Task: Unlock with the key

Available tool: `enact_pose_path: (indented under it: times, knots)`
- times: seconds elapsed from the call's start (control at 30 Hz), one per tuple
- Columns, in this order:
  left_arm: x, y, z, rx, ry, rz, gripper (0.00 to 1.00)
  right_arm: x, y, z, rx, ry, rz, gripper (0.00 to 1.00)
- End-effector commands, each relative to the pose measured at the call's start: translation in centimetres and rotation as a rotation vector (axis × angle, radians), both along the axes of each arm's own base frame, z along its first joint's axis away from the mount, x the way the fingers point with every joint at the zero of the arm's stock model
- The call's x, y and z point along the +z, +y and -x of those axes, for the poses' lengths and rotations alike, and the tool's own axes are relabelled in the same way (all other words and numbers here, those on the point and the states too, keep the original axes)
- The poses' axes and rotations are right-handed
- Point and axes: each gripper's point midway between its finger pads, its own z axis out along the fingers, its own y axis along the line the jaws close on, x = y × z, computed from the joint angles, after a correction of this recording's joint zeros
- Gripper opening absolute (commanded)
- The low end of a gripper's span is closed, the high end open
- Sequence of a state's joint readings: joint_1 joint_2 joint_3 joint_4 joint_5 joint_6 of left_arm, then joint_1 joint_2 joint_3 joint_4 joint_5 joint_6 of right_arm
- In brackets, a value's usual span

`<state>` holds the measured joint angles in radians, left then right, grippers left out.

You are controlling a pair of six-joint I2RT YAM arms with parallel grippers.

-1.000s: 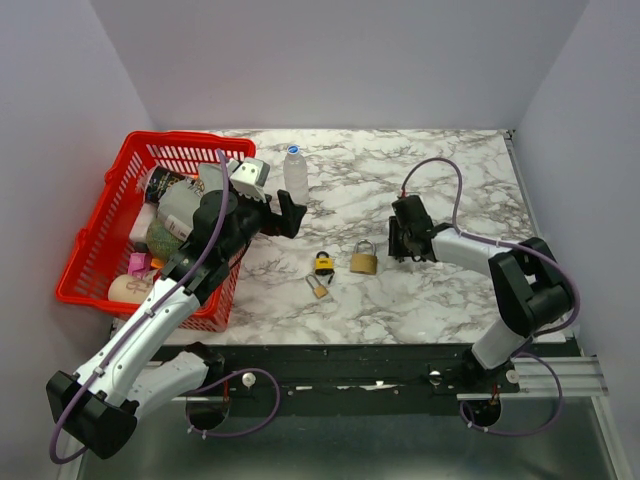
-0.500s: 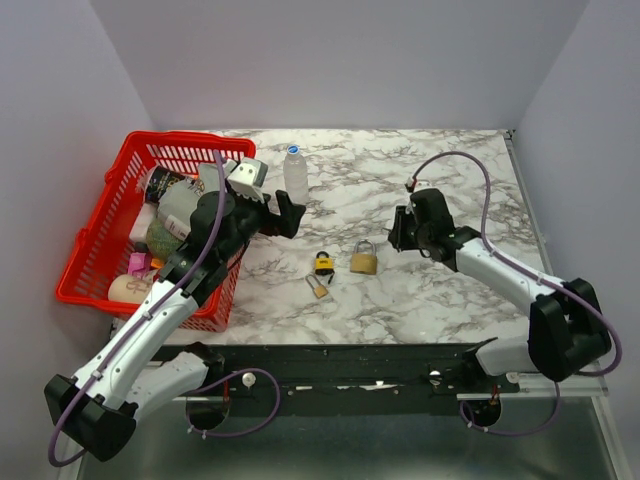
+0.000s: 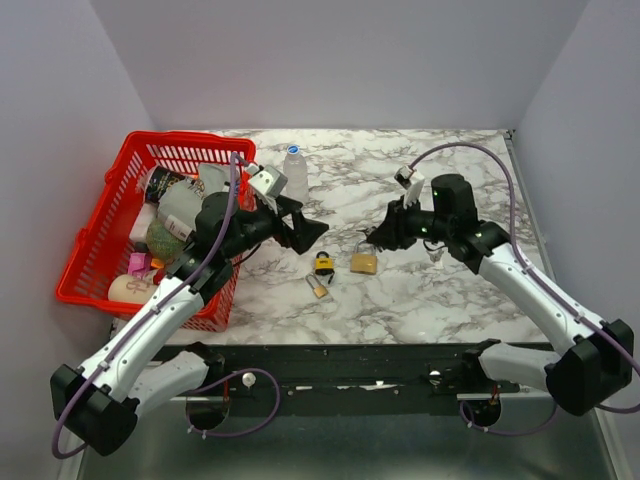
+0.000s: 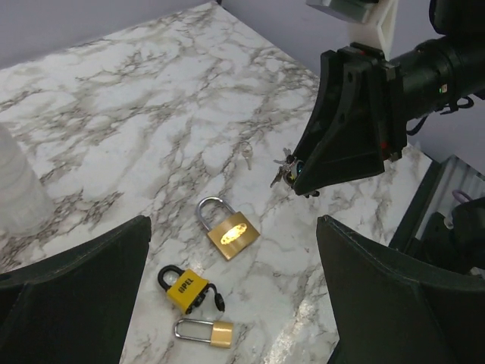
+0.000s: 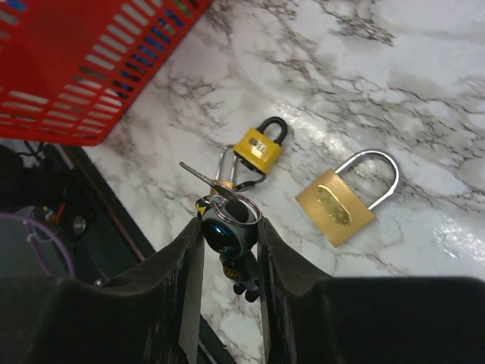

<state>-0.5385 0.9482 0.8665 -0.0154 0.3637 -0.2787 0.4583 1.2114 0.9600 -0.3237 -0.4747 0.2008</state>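
Note:
Three padlocks lie mid-table: a brass padlock (image 3: 363, 262) (image 4: 231, 232) (image 5: 337, 203), a yellow padlock (image 3: 323, 263) (image 4: 184, 288) (image 5: 258, 148) and a small brass padlock (image 3: 318, 287) (image 4: 204, 332). My right gripper (image 3: 378, 238) (image 5: 227, 227) hovers just right of them, shut on a small dark keychain figure (image 5: 227, 235). From its ring a key (image 5: 201, 174) (image 4: 282, 171) sticks out toward the locks. My left gripper (image 3: 310, 228) (image 4: 235, 303) stands open above the locks, nothing between its fingers.
A red basket (image 3: 100, 270) (image 5: 91, 68) full of items sits at the left. A clear bottle (image 3: 295, 175) stands upright behind the left gripper. One small loose key (image 4: 246, 152) lies on the marble beyond the brass padlock. The table's front edge is close below the locks.
My right arm has lifted and swung left from the right side to beside the brass padlock, its jaws narrowing. The left gripper has shifted right, over the padlocks.

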Motion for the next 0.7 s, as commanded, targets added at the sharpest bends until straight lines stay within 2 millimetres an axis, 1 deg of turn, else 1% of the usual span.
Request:
enact_pose_path:
  times: [0.0, 0.03, 0.1, 0.13, 0.27, 0.5, 0.6, 0.67]
  knots:
    - [0.2, -2.1, 1.6, -0.146, 0.010, 0.043, 0.99, 3.8, 1.1, 3.7, 0.176, -0.038, -0.088, 0.01]
    - [-0.2, -2.3, 1.3, -0.145, 0.027, 0.042, 0.99, 4.4, 0.9, 4.0, 0.180, -0.064, -0.094, 0.01]
    - [-0.3, -2.6, 1.3, -0.154, 0.061, 0.055, 0.99, 4.5, 0.8, 4.5, 0.200, -0.085, -0.098, 0.01]
    - [-0.8, -2.9, 1.2, -0.162, 0.082, 0.055, 0.99, 4.7, 0.9, 4.7, 0.208, -0.095, -0.105, 0.01]
    - [-1.2, -4.1, 1.9, -0.231, 0.127, 0.074, 0.97, 4.8, 1.2, 5.4, 0.235, -0.095, -0.134, 0.01]
    - [-2.4, -5.8, 3.3, -0.307, 0.142, 0.040, 0.92, 5.1, 1.3, 5.5, 0.229, -0.083, -0.141, 0.01]
    - [-2.8, -6.3, 3.6, -0.322, 0.149, 0.026, 0.91, 4.9, 1.3, 5.5, 0.224, -0.080, -0.139, 0.01]
    - [-3.2, -6.5, 3.5, -0.317, 0.153, 0.012, 0.91, 4.8, 1.4, 5.5, 0.227, -0.072, -0.140, 0.01]
